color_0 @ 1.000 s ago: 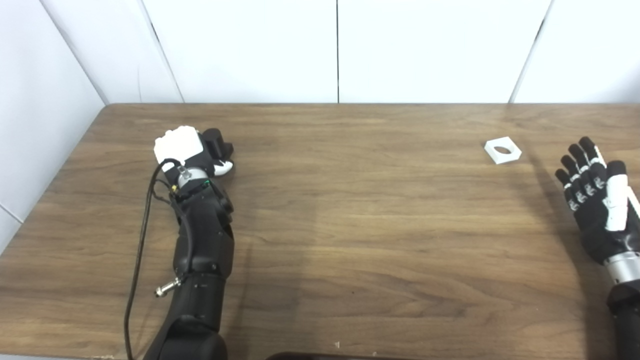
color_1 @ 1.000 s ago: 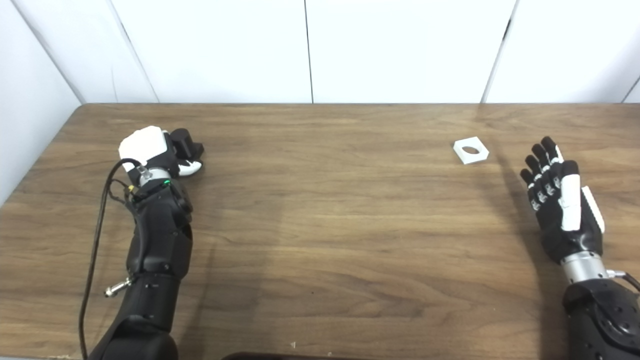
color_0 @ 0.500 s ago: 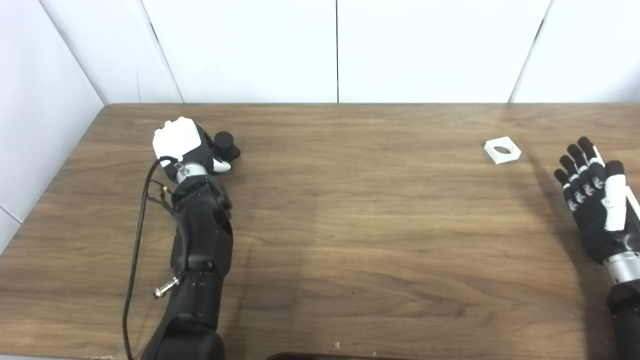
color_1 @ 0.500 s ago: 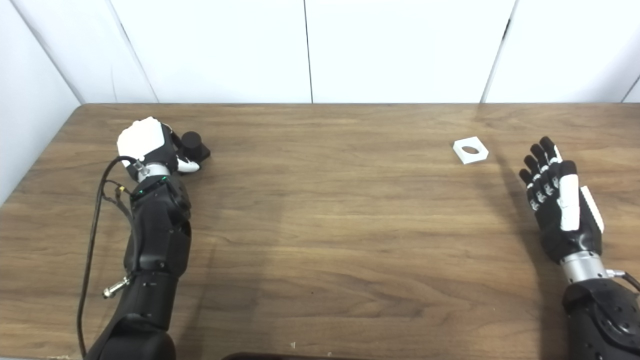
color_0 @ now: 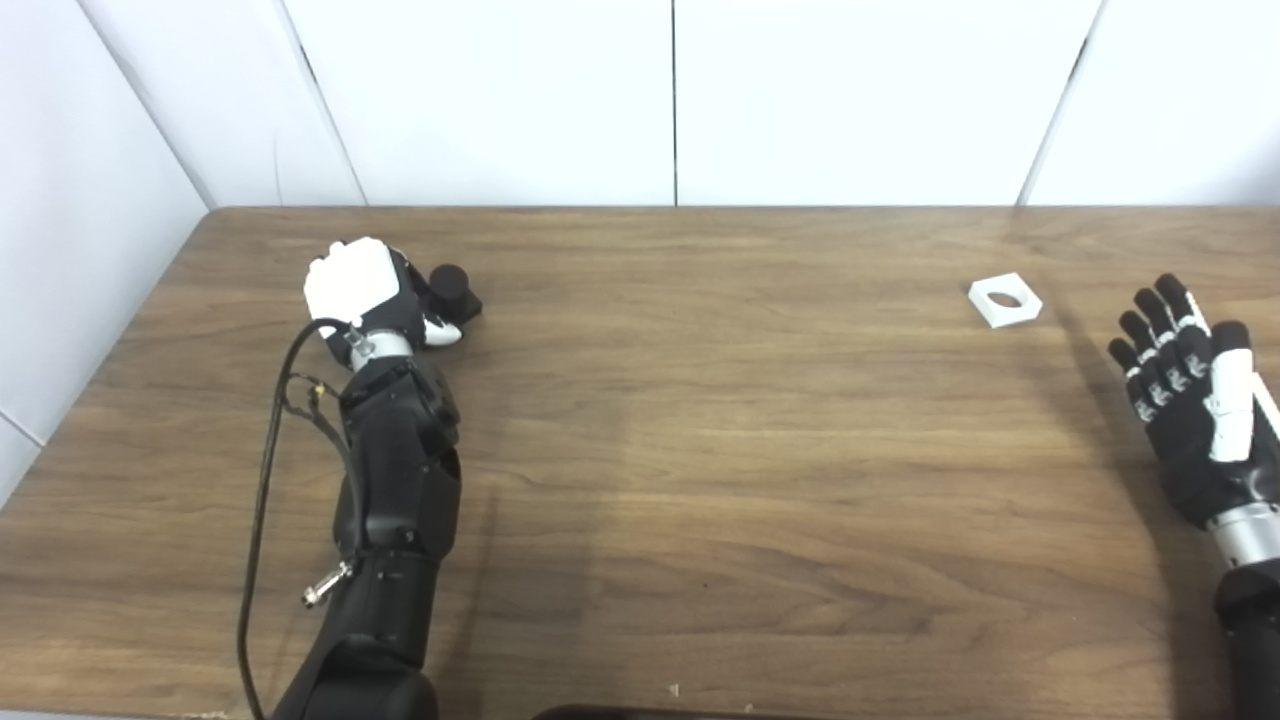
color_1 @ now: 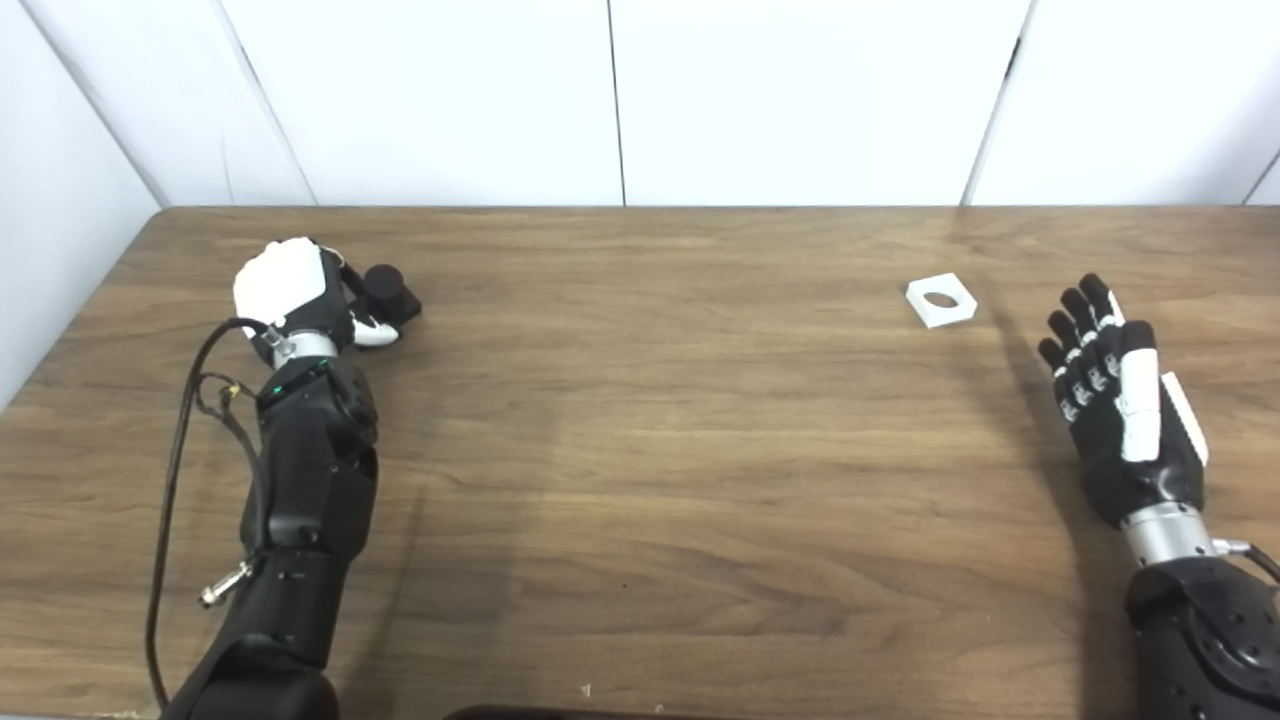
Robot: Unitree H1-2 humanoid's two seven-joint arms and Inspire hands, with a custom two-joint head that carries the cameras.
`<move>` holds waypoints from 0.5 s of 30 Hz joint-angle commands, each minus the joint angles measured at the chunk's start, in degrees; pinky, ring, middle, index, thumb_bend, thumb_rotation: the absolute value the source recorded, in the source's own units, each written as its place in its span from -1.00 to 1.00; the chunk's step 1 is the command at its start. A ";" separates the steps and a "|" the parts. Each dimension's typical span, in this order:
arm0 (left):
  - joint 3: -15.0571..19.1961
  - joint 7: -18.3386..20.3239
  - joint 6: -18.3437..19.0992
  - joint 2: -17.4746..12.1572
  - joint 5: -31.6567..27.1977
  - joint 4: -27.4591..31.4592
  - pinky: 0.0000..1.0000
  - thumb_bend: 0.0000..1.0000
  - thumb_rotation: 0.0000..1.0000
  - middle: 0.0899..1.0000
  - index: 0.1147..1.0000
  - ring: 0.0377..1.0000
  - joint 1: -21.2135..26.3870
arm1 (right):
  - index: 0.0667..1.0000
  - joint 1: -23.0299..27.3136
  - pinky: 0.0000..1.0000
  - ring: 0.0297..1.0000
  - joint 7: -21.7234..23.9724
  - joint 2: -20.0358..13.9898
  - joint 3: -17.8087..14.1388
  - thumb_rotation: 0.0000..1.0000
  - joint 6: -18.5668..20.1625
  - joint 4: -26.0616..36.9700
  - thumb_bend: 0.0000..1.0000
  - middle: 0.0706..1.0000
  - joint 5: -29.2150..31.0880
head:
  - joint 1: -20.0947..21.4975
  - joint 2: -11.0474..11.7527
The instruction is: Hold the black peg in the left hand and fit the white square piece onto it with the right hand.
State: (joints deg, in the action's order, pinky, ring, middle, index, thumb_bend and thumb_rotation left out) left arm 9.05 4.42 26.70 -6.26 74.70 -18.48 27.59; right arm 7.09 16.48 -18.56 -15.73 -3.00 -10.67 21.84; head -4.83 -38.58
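Brown wood-grain table [color_0: 760,480], laminate look, filling most of both eye views; grain running left to right. Back edge butted against white wall panels [color_0: 500,100], split by thin dark vertical seams [color_0: 675,100]. Angled side panel at far left [color_0: 80,200], another slanted seam at upper right [color_1: 990,100]. Lighting even and diffuse, soft vertical bands of shadow lying across the tabletop. Small pale speck near front edge [color_0: 674,689]
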 commanded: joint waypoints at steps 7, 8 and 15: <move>-3.76 0.26 0.17 -2.50 -2.63 3.82 1.00 0.03 -0.89 0.84 -0.16 1.00 -1.50 | 1.00 -4.79 1.00 1.00 0.52 1.92 0.61 0.89 0.15 -3.77 0.24 1.00 0.41 | 0.10 0.05; -4.52 0.36 0.15 -2.74 -3.42 4.60 1.00 0.03 -0.89 0.84 -0.16 1.00 -1.92 | 1.00 -4.78 1.00 1.00 0.50 1.91 0.69 0.90 0.09 -3.79 0.23 1.00 0.26 | 0.10 0.05; -8.77 0.89 0.14 -3.44 -7.63 10.02 1.00 0.04 -0.89 0.82 -0.17 1.00 -4.91 | 1.00 -4.55 1.00 1.00 0.80 2.25 0.76 0.90 0.15 -4.15 0.20 1.00 0.83 | 0.15 0.19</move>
State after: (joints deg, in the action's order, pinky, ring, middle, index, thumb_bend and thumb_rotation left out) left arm 1.25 5.19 26.81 -9.32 67.86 -10.11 21.90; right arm 6.96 16.65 -18.70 -15.64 -2.90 -10.66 21.94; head -4.66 -38.32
